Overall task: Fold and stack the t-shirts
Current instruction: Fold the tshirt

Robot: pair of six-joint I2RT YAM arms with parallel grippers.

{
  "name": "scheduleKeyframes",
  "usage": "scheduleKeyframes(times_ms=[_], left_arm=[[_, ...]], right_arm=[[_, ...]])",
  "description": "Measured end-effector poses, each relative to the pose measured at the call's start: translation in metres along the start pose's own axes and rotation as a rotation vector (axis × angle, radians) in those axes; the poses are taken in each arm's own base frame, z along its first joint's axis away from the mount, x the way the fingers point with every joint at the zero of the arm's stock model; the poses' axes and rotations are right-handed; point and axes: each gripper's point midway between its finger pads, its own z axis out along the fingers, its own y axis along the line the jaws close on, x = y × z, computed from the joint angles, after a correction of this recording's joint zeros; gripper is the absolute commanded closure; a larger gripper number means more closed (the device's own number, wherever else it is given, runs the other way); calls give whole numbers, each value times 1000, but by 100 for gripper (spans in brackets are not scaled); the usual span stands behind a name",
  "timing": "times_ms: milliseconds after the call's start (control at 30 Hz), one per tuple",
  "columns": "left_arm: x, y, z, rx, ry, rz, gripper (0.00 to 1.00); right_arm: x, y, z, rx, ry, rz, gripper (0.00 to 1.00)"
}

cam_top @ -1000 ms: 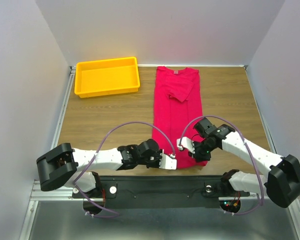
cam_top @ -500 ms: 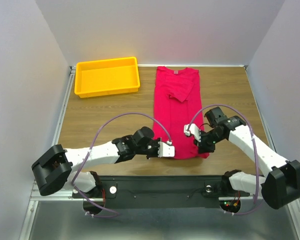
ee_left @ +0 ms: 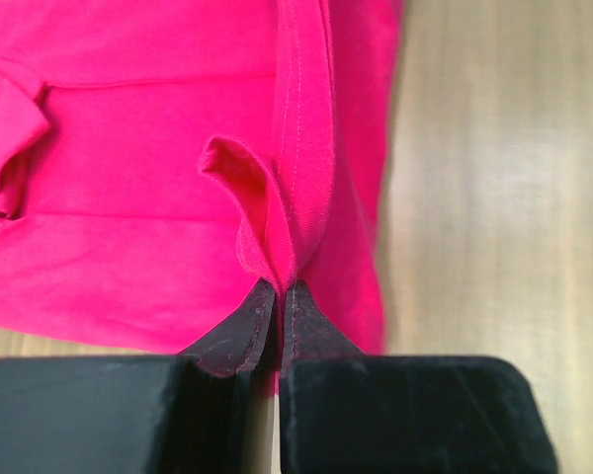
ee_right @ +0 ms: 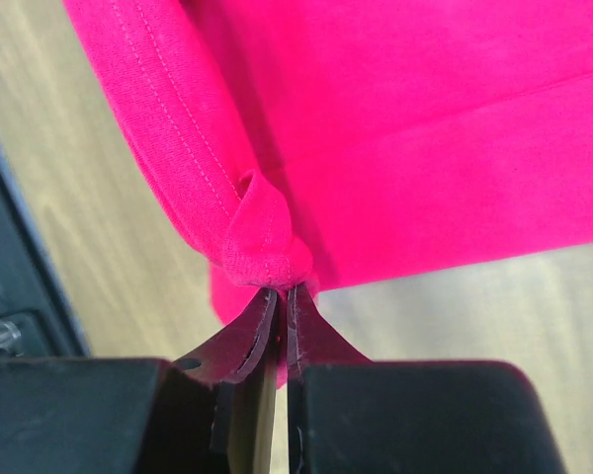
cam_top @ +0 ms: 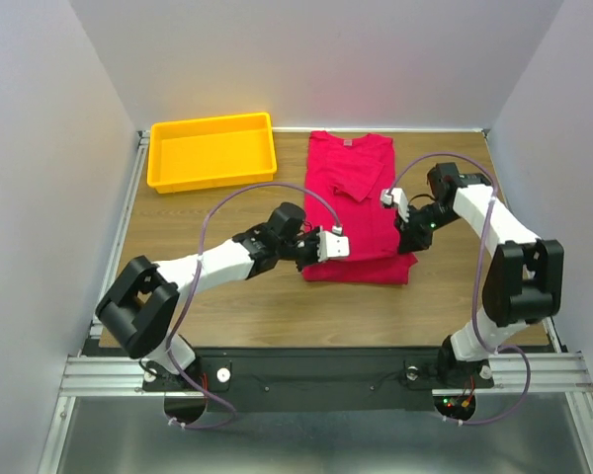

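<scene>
Arms [cam_top: 222, 263] outstretched; left end effector [ee_left: 277, 288], right end effector [ee_right: 281, 292] tight on t-shirt [cam_top: 364, 219] hem

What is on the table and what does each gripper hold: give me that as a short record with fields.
garment: one crimson-pink t-shirt on the table, collar at the far end, near part doubled over
left gripper: shut, pinching the t-shirt at its left side
right gripper: shut, pinching the t-shirt at its right side
other: yellow tray at the far left, apart from the t-shirt
stack: none visible yet
</scene>
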Motion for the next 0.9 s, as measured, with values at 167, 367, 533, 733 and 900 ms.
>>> scheduleKeyframes(times_ms=[167, 367, 533, 733, 900], left_arm=[[9, 34, 10, -14, 7, -25, 100], [15, 69, 14, -46, 13, -30, 100], [16, 96, 19, -67, 16, -19, 100], [28, 119, 27, -79, 33, -26, 100], [32, 139, 34, -95, 31, -33, 100]], right_arm=[[-12, -33, 0, -13, -18, 0, 99], [-30, -71, 7, -40, -37, -13, 99], [-37, -97, 15, -51, -39, -12, 99], [-47, -118, 17, -46, -45, -12, 99], [-59, -135, 13, -18, -58, -18, 99]])
